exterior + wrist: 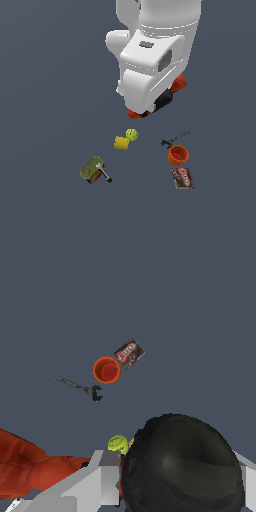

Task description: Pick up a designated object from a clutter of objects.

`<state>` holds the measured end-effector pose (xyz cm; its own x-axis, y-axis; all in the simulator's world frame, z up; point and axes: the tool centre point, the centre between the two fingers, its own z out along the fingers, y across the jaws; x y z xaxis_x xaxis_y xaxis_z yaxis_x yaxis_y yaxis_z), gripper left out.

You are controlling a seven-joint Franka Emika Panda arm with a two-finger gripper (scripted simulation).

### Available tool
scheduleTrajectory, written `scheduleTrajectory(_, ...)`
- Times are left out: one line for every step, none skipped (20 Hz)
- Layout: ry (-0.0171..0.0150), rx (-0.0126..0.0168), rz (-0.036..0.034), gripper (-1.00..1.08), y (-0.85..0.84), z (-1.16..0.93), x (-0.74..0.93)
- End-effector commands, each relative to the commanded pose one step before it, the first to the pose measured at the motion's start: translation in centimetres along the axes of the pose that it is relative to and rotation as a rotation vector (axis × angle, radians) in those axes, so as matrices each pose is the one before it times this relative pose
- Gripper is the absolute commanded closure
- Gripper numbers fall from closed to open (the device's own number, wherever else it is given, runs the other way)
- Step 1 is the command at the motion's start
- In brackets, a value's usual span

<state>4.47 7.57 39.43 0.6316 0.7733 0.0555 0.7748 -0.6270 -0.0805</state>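
Item: red and black drill (180, 466) — under the arm, at the pincer (117, 481).
Pincer: fingers (95, 481) flank the drill; grip cannot be told.
Risk: bulky, off-balance body — may twist loose, drop on green ball (131, 134).

Arm (150, 55) high, jaws around drill (180, 466)
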Motion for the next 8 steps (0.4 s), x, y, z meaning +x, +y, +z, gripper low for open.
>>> scheduleTrajectory(0.0048,-0.00546,-0.00037,1.08,0.09,-1.707,-0.427)
scheduleTrajectory(0.0,0.0,0.0,1.08,0.039,-0.416,-0.144)
scheduleTrajectory(0.0,0.0,0.0,1.08,0.037,-0.35,-0.119)
scheduleTrajectory(0.0,0.0,0.0,1.08,0.033,-0.284,-0.096)
scheduleTrajectory(0.0,0.0,0.0,1.08,0.028,-0.22,-0.073)
scheduleTrajectory(0.0,0.0,0.0,1.08,0.021,-0.156,-0.052)
scheduleTrajectory(0.0,0.0,0.0,1.08,0.013,-0.093,-0.031)
scheduleTrajectory(0.0,0.0,0.0,1.08,0.004,-0.031,-0.01)
